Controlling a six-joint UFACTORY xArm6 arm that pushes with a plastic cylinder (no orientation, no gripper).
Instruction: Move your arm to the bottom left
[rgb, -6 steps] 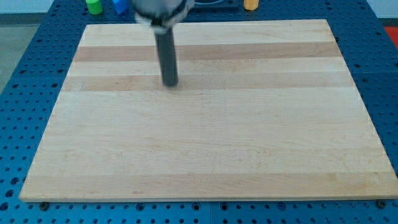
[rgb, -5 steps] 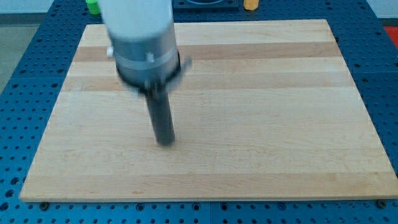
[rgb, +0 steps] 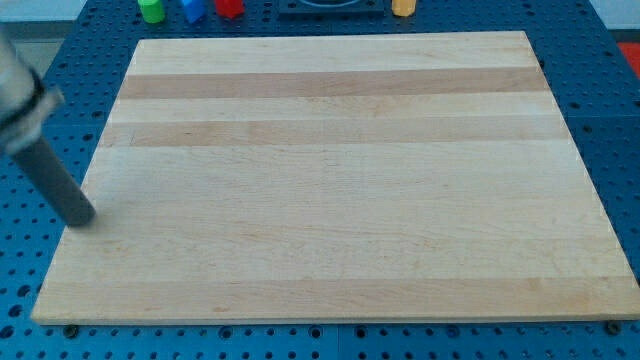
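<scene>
My tip (rgb: 82, 220) rests at the wooden board's (rgb: 340, 180) left edge, rod slanting up-left; green (rgb: 151, 10), blue (rgb: 193, 9), red (rgb: 229, 8) and yellow (rgb: 403, 7) blocks lie far up-right.

My arm comes into the frame from the left edge, its pale body blurred in the upper left corner. From it my dark rod slants down and toward the view's right. My tip (rgb: 80, 218) sits at the left side of the frame, a little below mid-height. Nothing touches the tip, and the rod looks straight and whole.
</scene>
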